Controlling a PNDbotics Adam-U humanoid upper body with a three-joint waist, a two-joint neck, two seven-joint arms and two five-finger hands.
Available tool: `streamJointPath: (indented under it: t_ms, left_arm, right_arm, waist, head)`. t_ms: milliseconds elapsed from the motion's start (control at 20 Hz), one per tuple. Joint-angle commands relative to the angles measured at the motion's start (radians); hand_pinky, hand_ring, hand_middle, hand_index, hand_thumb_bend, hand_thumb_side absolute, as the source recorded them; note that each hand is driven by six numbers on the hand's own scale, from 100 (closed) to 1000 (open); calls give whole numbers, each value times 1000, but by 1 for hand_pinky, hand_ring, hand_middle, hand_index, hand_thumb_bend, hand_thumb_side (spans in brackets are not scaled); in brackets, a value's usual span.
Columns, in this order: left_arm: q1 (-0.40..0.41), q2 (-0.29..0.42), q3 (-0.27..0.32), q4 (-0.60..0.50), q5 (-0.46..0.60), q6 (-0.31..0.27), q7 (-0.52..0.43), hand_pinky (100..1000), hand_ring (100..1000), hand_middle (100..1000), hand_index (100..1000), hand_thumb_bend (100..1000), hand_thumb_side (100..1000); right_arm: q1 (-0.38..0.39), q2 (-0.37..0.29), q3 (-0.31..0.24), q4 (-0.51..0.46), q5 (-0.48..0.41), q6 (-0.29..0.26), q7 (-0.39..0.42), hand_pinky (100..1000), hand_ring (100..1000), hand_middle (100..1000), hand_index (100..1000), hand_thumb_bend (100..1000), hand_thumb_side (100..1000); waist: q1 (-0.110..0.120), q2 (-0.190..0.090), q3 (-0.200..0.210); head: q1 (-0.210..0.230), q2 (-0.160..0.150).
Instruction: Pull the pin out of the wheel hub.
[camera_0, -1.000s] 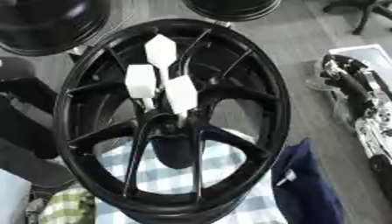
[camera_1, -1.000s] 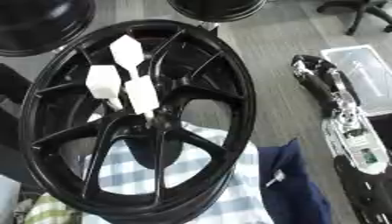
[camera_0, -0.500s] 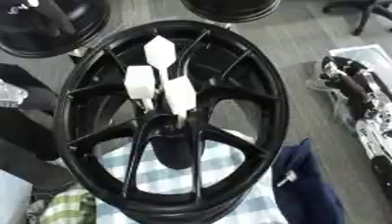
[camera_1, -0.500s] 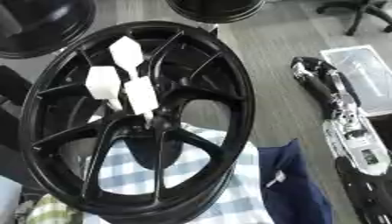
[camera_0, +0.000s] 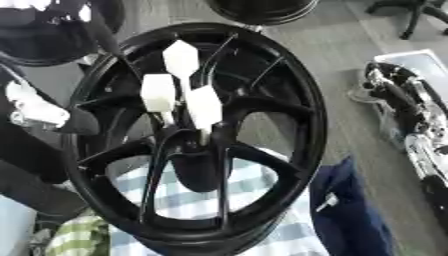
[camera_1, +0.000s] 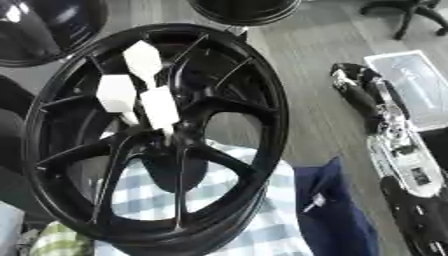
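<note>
left eye view shows a black wheel hub (camera_0: 197, 140) filling the centre of the frame, tilted, its spokes meeting at a dark centre just below the middle. three white hexagonal pins stand out from the hub face in the upper middle of the frame: one pin (camera_0: 181, 59) highest, a second pin (camera_0: 158, 93) to its lower left, and a third pin (camera_0: 204, 107) to its lower right, nearest the hub centre. all three are seated in the hub.

at the left edge a white-tipped part (camera_0: 35, 107) of the left robot hand shows beside the rim; i cannot tell whether its fingers are spread or curled. at the right edge of the right eye view, the right robot hand (camera_1: 367, 97) shows as black and silver, well apart from the hub, its finger pose too unclear to tell.

under the hub, at the bottom of the frame, lies a blue-and-white checked cloth (camera_0: 262, 225), with a dark blue cloth (camera_1: 337, 210) to its right. more dark wheels (camera_0: 44, 30) sit in the upper left and at the top centre.
</note>
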Motion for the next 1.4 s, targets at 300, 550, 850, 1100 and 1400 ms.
streamJointPath:
  t_ms: [300,550,850,1100,1400]
  left_arm:
    - [-74,-64,-71,111,-89,17,5,763,718,688,764,591,402]
    - [-94,-93,-94,159,-111,8,13,762,716,686,762,590,400]
    - [-106,-136,-125,218,-131,15,4,751,697,666,748,568,373]
    - [-109,-149,-135,241,-133,12,-6,751,697,667,749,568,365]
    - [-112,-160,-139,263,-145,8,-14,752,701,672,752,566,355]
  right_arm:
    - [-4,-27,-3,-7,6,-2,5,832,748,701,795,174,477]
    - [-3,-26,-3,-6,6,-2,6,832,748,701,795,174,477]
    - [-4,-22,-3,-5,5,-1,6,831,748,701,795,175,477]
    - [-4,-20,-3,-3,4,0,4,831,747,701,795,175,477]
    - [-4,-19,-4,-4,3,-1,4,831,747,701,795,175,477]
  waist:
    - [0,-23,1]
    - [0,-23,1]
    - [1,-20,-5]
    - [1,-19,-6]
    - [1,-19,-8]
  head:
    - [-6,-2]
    - [-6,-2]
    - [-3,-4]
    - [-3,-4]
    - [-5,-8]
